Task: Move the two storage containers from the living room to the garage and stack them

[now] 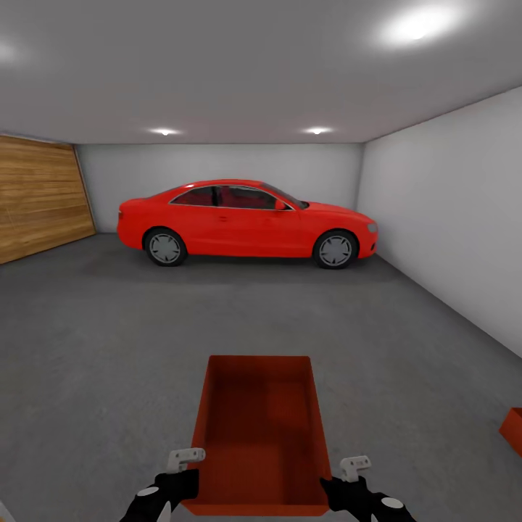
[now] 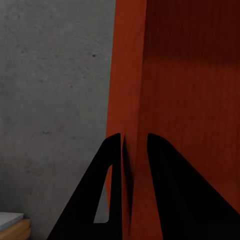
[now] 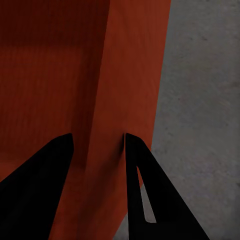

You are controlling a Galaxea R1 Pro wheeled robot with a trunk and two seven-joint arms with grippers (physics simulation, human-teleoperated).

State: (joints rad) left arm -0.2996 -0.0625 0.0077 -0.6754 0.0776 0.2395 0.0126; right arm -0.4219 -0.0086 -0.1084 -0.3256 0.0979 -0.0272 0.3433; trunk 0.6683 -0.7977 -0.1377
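**Spotter:** What's in front of you?

**Operator:** I'm in the garage [image 1: 217, 163]. An orange-red storage container [image 1: 259, 428] sits low in the centre of the head frame, open top toward me, held between my two arms above the grey concrete floor [image 1: 94, 348].

**Spotter:** Left side?

**Operator:** My left gripper [image 2: 134, 150] straddles the bin's left wall: one black finger outside, one inside, closed down onto the wall with hardly any gap. In the head frame it sits at the lower left, at the bin's near corner [image 1: 181, 471].

**Spotter:** And the right?

**Operator:** My right gripper [image 3: 98, 142] does the same on the right wall, one finger each side, pinching it. The head frame shows it at the lower right [image 1: 349, 478].

**Spotter:** The other bin?

**Operator:** A second container [image 1: 513, 429] shows as a corner at the right edge, low down, on the floor near the white wall.

**Spotter:** Anything else?

**Operator:** A red car [image 1: 246, 223] is parked across the middle of the frame against the back wall, and a wooden door [image 1: 40, 196] fills the left wall at the upper left.
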